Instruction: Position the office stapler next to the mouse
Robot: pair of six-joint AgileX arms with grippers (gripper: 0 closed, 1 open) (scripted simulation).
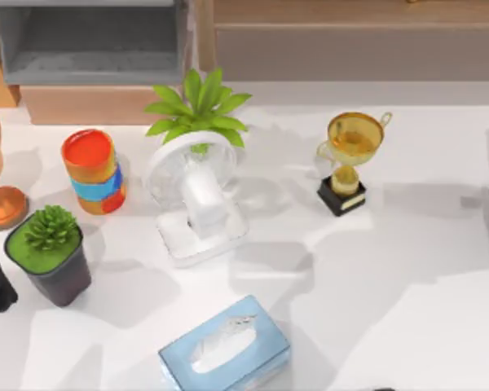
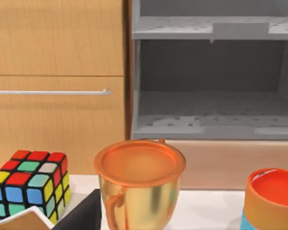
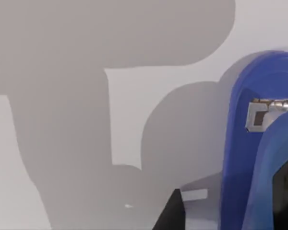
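Blue stapler (image 3: 259,143) close up, dark fingers (image 3: 170,213) beside it

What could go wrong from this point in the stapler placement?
1. In the right wrist view the blue office stapler sits right against the camera and runs past the frame's edge, so a misjudged approach may nudge it across the white table instead of gripping it.
2. The top view shows a crowded table: white fan, gold trophy and tissue box. A low carry over them risks knocking the trophy over.

Bright-blue office stapler (image 3: 259,143), light-blue tissue box (image 1: 225,347), gold trophy (image 1: 350,159), white fan (image 1: 197,199)
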